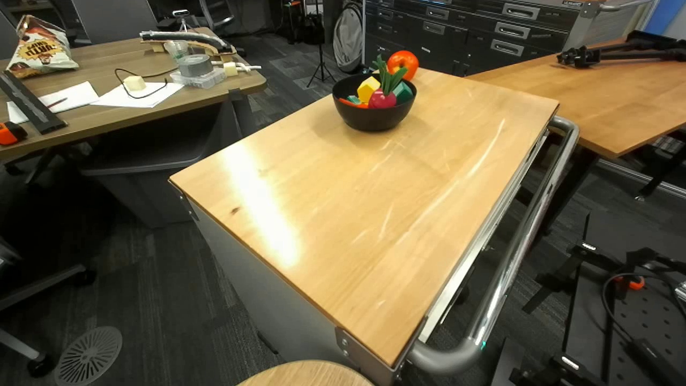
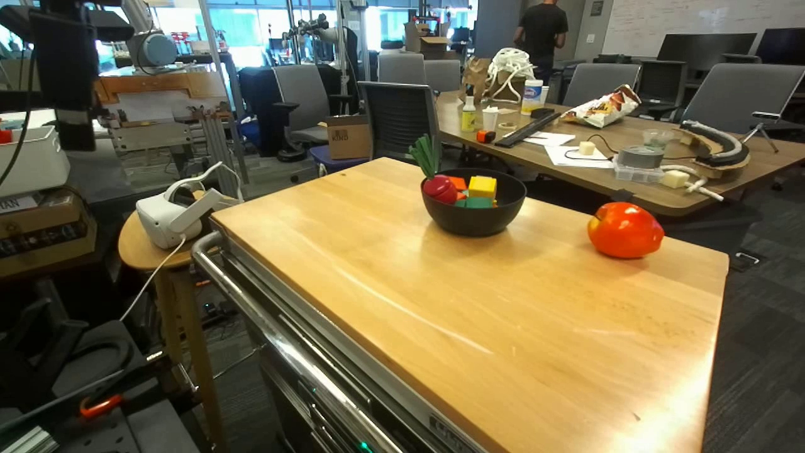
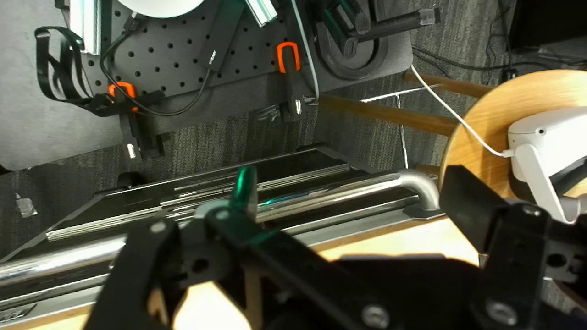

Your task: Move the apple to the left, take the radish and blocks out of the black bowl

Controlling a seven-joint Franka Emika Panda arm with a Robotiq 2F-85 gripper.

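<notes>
The black bowl [image 1: 375,120] [image 2: 473,218] stands upright near the far end of the wooden tabletop [image 1: 343,203] in both exterior views. Inside it lies the dark-red radish [image 1: 382,99] [image 2: 440,189], its green leaves rising over the rim. Blocks share the bowl: a yellow one [image 2: 482,187], green ones [image 1: 403,93] and a red-orange one [image 2: 458,183]. Outside the bowl and apart from it, the apple [image 1: 403,64] [image 2: 626,231] rests on the tabletop. My gripper [image 3: 355,197] is spread wide with nothing between its fingers; the wrist view contains neither apple nor bowl.
A metal handle rail [image 1: 514,262] [image 3: 330,197] runs along the cart's long side. Close to one corner is a round stool with a white headset [image 2: 173,217] [image 3: 550,142] and cable. Dark hardware [image 2: 63,63] hangs at the upper left. A cluttered desk [image 2: 629,151] stands beyond the cart.
</notes>
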